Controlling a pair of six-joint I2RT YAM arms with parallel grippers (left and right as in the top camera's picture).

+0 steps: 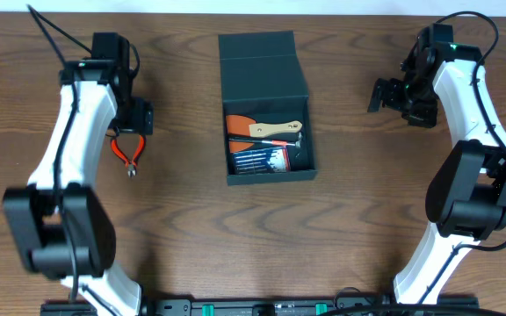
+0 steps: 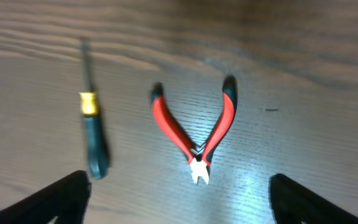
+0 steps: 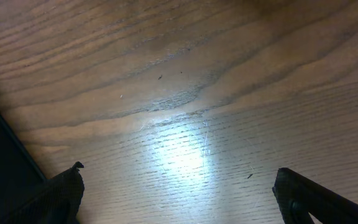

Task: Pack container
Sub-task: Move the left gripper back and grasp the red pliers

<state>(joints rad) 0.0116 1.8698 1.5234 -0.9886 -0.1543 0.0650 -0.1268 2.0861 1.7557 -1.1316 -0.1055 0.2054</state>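
the container (image 1: 264,68) sits at the middle of the table (image 1: 350,228) in the overhead view. it lies between the two arms and touches neither. with its flap lid laid back, its long axis runs nearly 12 to 6 o'clock, the near end swung a touch toward 5. the lid lies toward 12 o'clock and the open tray toward 6, mouth facing up. inside the tray lie an orange-handled scraper (image 1: 238,125), a wooden-handled tool (image 1: 275,129) crossing toward 3 o'clock, and a dark blue packet (image 1: 259,159) at the 6 o'clock end.

the left gripper (image 2: 180,186) hangs at 9 o'clock from the container, its pincer spread wide. in the left wrist view only the two dark fingertips (image 2: 73,190) show, at the bottom corners, and they hold nothing and touch nothing. between them on the table lie red-handled pliers (image 2: 194,134), with handles splayed toward 12 o'clock and nose toward 6, apart from both fingers. a green-handled screwdriver (image 2: 94,134) lies at the pliers' 9 o'clock side, its shaft toward 12.

the right gripper (image 3: 179,177) sits at 3 o'clock from the container, well apart from it. its pincer is also wide apart and empty, over bare wood. a dark edge shows at 9 o'clock in its wrist view, and i cannot tell what it is.
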